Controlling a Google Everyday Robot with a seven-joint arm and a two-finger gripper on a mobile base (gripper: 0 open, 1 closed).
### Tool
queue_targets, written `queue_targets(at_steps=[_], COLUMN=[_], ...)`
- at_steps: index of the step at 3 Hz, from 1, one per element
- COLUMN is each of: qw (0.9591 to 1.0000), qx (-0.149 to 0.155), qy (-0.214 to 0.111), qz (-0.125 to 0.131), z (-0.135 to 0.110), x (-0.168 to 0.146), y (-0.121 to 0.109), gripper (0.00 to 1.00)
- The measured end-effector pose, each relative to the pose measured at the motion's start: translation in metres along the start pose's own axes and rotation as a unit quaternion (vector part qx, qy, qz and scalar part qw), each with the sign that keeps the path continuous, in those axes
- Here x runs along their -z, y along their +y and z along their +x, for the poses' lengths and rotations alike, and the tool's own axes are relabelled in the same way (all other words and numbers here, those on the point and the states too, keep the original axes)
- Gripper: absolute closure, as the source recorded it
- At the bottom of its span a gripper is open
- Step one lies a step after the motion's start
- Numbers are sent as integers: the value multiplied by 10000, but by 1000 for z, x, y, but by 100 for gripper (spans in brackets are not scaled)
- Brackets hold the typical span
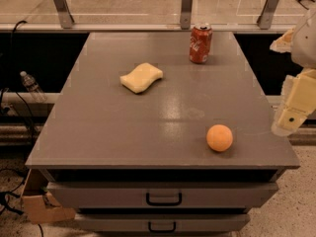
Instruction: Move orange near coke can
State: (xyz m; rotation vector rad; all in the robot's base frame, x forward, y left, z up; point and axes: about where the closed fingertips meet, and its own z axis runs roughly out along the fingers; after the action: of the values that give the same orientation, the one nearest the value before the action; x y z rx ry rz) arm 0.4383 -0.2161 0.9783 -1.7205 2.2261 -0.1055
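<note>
The orange (219, 138) sits on the grey cabinet top (123, 117) near its front right corner. The coke can (200, 44) stands upright at the back of the top, right of centre, well apart from the orange. My gripper (291, 113) hangs at the right edge of the view, just beyond the cabinet's right edge, to the right of the orange and a little above it. It holds nothing that I can see.
A pale yellow wavy-edged sponge (141, 77) lies left of the can, toward the middle back. Two drawers with handles (164, 199) are below the top. A plastic bottle (32, 86) lies off to the left. A railing with metal posts (186, 6) runs behind.
</note>
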Motion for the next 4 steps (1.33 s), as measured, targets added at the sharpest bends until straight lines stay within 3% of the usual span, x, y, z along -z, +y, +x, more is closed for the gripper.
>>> queue_targets(at_steps=[1, 2, 4], qw=[10000, 9996, 9968], qx=[0, 116, 215], qy=[0, -263, -622], qz=[1, -64, -457], z=[0, -6, -11], x=[0, -18, -72], y=[0, 3, 11], gripper=[0, 0, 0])
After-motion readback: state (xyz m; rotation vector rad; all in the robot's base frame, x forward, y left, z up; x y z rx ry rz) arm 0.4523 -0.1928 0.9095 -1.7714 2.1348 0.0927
